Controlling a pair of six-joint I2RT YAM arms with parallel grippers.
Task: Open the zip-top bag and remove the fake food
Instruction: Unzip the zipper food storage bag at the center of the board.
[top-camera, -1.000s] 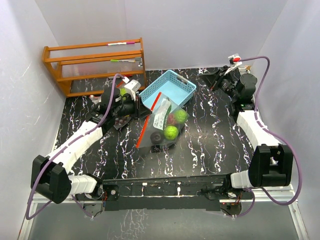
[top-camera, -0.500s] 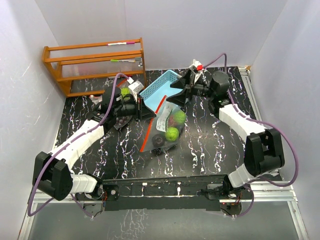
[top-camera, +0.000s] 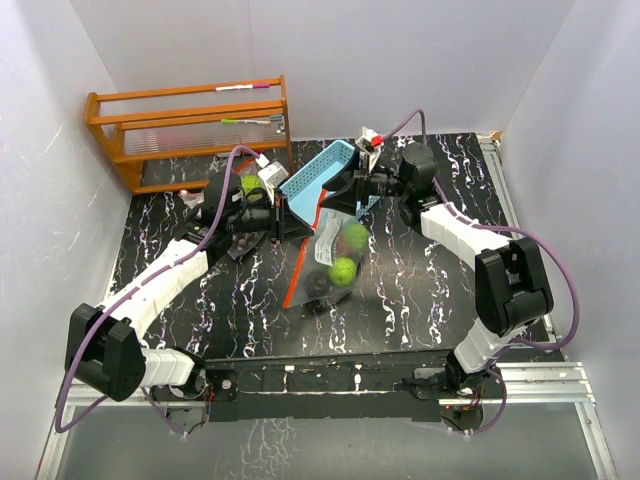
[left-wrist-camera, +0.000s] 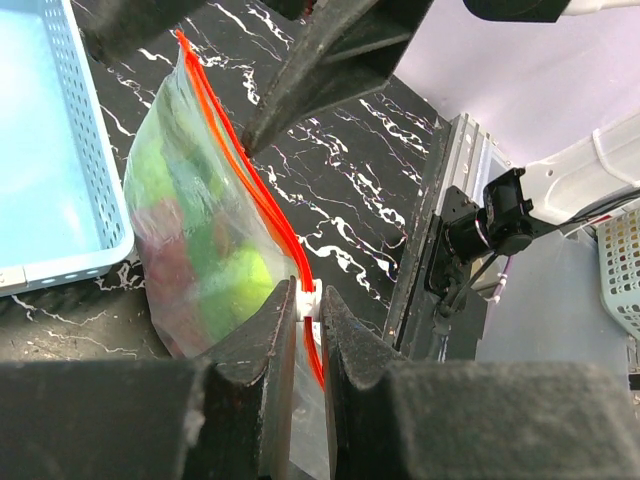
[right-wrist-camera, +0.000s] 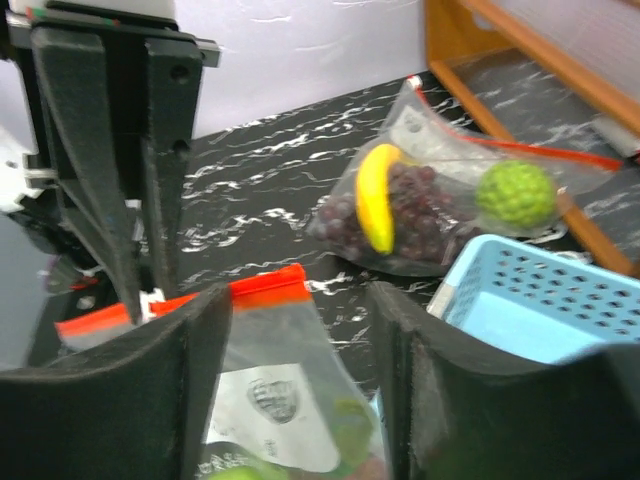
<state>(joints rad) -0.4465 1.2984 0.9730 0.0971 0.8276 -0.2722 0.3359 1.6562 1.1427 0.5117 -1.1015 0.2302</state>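
Two robot arms met over a zip-top bag held up by its seal above the black marbled table. The left gripper was clamped on the white slider partway along the bag's red seal. The right gripper stood with its fingers apart, straddling the seal's far corner without pinching it.

The fake food remained inside the bag. From above we made out two lime-green balls and some darker pieces at the bottom. Through the plastic in the left wrist view they were only green and reddish blurs.

We could not tell whether the seal had begun to part, as both grippers covered parts of it.

A light-blue basket sat just behind the bag, its near rim hidden by the grippers. A second bag, holding a banana, grapes and a green ball, appeared clearly only from the right wrist. In the overhead view the left arm probably masked most of it.
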